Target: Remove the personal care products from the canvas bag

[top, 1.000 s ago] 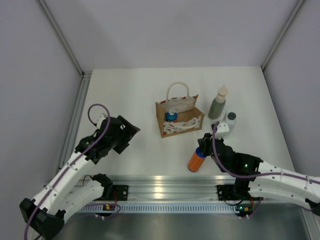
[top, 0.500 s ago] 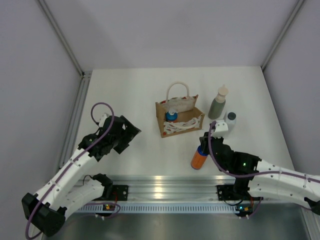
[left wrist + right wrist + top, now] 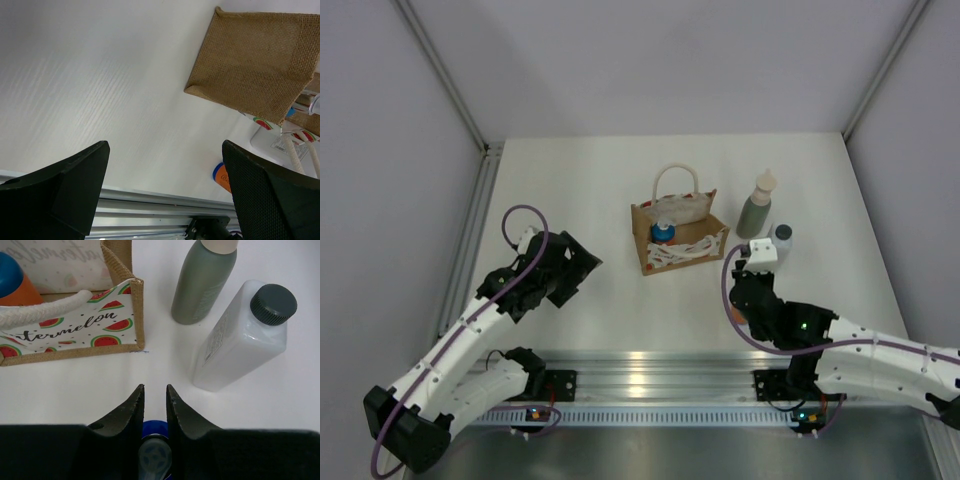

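My right tool (image 3: 153, 390) is closed on the blue top of an orange bottle (image 3: 152, 429), near the front of the canvas bag (image 3: 75, 327), and the other orange bottle (image 3: 12, 282) stands inside the bag. The grey-green bottle (image 3: 202, 285) and the whitish bottle (image 3: 240, 335) stand on the bench (image 3: 75, 390) beside the bag. My left tool (image 3: 166, 145) is wide open and holds nothing.

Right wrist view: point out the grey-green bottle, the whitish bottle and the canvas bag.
grey-green bottle (image 3: 202, 287), right wrist view, on its body.
whitish bottle (image 3: 235, 340), right wrist view, on its flat side.
canvas bag (image 3: 75, 332), right wrist view, on its watermelon-print front wall.
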